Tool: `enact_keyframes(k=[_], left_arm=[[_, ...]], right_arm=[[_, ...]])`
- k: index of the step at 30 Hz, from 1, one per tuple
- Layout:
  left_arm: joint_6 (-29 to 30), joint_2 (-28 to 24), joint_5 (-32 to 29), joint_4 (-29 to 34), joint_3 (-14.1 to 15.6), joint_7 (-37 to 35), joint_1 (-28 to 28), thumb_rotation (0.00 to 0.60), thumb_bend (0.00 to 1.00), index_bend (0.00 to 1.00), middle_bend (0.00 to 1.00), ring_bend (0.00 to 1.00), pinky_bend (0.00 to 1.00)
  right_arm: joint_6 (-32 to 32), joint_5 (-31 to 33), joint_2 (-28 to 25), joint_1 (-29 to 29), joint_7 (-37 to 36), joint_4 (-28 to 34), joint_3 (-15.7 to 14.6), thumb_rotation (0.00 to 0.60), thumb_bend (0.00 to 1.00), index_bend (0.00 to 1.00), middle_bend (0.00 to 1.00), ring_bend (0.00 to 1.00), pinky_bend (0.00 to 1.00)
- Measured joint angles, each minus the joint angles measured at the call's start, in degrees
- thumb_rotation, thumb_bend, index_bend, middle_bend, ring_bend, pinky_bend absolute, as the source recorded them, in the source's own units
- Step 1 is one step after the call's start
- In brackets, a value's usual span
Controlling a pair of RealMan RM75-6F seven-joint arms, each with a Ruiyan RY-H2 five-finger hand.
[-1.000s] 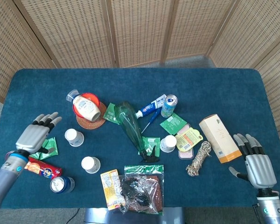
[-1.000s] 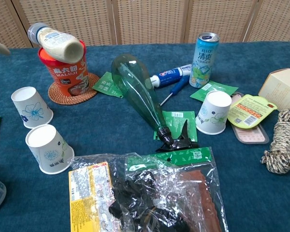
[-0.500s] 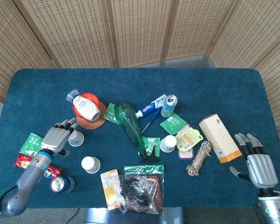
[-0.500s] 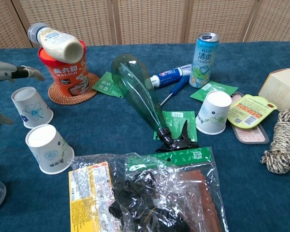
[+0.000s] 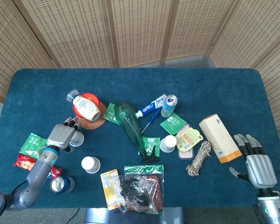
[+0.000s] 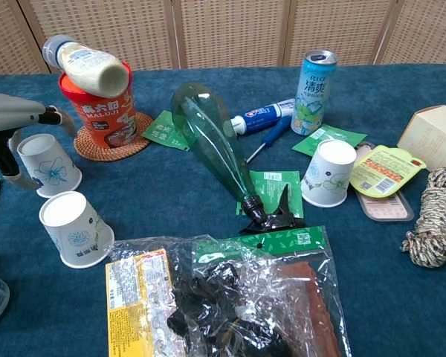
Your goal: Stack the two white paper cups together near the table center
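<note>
My left hand (image 5: 60, 136) is hovering with its fingers apart and holding nothing, directly over the far white cup (image 6: 49, 165). The cup is standing upside down, so its long axis is vertical and its closed base is facing up. In the chest view the fingers (image 6: 53, 117) are reaching past the base on the far side and another part of the hand is coming down on the near-left side of the cup. I cannot tell if anything is already touching the wall.

Nearer to me and a little to the right of this hand, the second white cup (image 5: 90, 164) is also standing upside down. A third similar cup (image 5: 168, 143) is standing well apart, to the right of the green bottle (image 5: 130, 125), closer to my right hand (image 5: 259, 168). That hand is hovering open near the table edge and holding nothing, far from both cups on the left. So I judge the left hand is the one to grasp.

From the head view my hand is covering only the left part of the far cup. In the chest view the hand is cut off at the left edge.
</note>
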State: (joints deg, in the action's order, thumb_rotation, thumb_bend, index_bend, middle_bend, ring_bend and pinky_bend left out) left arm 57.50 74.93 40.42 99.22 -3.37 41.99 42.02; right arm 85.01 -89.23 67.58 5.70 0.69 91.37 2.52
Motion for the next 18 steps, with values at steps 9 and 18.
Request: enact_keyframes(k=[9,18], left_arm=[[4.8,4.0,-1.6,-1.8,1.0,4.0,0.9,0.6,0.25,0.44,0.4,0.36,0.6],[5.6,2.5,-1.8,0.1,1.0,3.2,0.7,0.6,0.25,0.42,0.42,0.36,0.6]], right_arm=[[-0.1,0.1,-0.1,0.0,-0.2,0.1,0.0,0.6,0.02,0.0,0.0,0.0,0.15],[-0.1,0.2,0.1,0.0,0.0,0.0,0.1,0.6,0.03,0.0,0.0,0.0,0.15]])
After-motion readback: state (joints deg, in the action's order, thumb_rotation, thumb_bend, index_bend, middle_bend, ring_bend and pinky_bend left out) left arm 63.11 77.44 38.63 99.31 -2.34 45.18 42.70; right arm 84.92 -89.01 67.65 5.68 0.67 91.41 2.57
